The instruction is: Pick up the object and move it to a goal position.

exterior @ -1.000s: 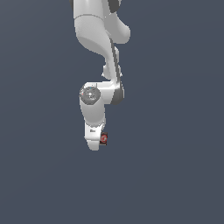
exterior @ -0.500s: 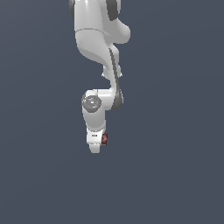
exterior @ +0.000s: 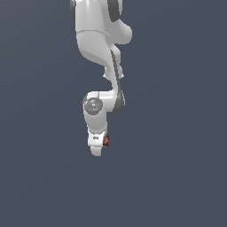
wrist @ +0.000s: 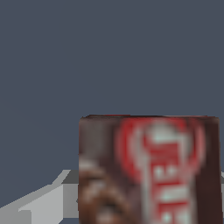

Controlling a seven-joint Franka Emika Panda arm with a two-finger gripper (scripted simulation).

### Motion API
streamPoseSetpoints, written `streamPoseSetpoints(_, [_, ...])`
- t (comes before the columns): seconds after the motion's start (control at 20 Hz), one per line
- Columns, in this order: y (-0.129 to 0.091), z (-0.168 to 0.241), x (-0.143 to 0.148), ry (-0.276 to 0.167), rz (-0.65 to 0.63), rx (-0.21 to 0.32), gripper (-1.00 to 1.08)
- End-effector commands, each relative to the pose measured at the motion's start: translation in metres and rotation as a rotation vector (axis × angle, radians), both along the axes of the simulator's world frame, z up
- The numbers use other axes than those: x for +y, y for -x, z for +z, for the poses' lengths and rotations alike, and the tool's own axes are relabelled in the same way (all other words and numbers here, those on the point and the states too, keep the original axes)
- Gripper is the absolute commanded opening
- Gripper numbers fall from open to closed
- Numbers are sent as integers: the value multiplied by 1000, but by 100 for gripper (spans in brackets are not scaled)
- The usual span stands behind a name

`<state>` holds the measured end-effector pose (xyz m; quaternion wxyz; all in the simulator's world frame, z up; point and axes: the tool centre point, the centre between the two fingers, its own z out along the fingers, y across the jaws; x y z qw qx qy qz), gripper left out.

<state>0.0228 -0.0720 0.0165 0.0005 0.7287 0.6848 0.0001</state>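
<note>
Box [exterior: 106,141] sat against tool [exterior: 97,148] tip, on exterior view's right side. Tool state: could not tell; fingers hidden.

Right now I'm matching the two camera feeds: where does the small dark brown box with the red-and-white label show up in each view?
Exterior view: the small dark brown box with the red-and-white label is a tiny red-brown patch at the white gripper, on its side toward the exterior view's right, below centre.
Wrist view: the box looms large, its blurred label facing the camera.
Shared landmark: the gripper, of which pale grey parts show beside the box.
</note>
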Motion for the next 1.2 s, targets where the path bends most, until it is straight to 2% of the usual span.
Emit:
streamPoseSetpoints(0.0, [0,-1,0,0,0,1,-100])
streamPoseSetpoints(0.3, [-1,5,2,0,0,0,-100])
streamPoseSetpoints(0.55, [-4,28,9,0,1,0,-100])
streamPoseSetpoints(0.8, [-9,67,21,0,1,0,-100])
streamPoseSetpoints(1.15, [-20,142,45,-1,3,1,-100])
